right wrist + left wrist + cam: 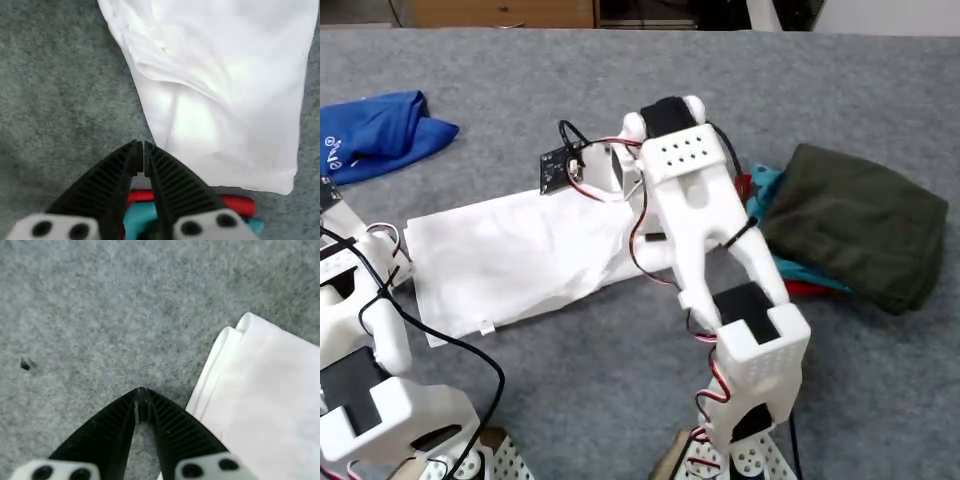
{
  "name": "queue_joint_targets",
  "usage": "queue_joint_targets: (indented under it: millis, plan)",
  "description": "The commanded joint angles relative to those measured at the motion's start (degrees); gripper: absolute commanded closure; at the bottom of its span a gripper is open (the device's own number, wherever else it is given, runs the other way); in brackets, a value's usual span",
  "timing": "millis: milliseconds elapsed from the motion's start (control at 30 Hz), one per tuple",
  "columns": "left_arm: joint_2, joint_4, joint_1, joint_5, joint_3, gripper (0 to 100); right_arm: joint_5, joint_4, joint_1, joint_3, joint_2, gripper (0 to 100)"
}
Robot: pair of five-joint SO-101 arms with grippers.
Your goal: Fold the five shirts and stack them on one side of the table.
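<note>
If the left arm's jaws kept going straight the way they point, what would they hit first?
Probably the bare table, right beside the white shirt; the shut jaws seem to aim just past its edge.

Grey table (570, 385) bears white shirt (520, 260), blue shirt (380, 135) — folded stack (855, 225).

Right tool (139, 146), tips together at edge of white shirt (225, 75), grey table (50, 100), red and teal cloths (236, 203) beneath

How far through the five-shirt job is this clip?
Done: the dark green shirt, teal shirt and red shirt lie stacked at one side. Under way: the white shirt, partly folded, not yet stacked. Left: the blue shirt, crumpled across the table from the stack.
</note>
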Motion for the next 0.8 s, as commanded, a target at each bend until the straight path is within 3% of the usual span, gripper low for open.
queue_joint_targets:
  millis: [0,167,433,600,767]
  plan:
    - [-0.3,-0.2,0.0,-0.3,-2.1,98,-3.5,0.7,-2.8,4.4,-0.4,99.3]
    - [-0.5,-0.2,-0.3,-0.3,-2.1,98,-7.5,-8.4,-8.1,10.9,0.0,99.4]
    - [-0.6,-0.2,-0.4,-0.3,-2.1,98,-7.6,-20.9,-12.9,10.9,6.2,99.4]
    - [-0.6,0.0,-0.4,-0.3,-2.2,98,-8.0,-21.1,-12.6,4.4,13.8,99.4]
    - [-0.6,0.0,-0.3,-0.3,-2.2,98,-10.2,-14.5,-12.8,-5.4,14.0,99.4]
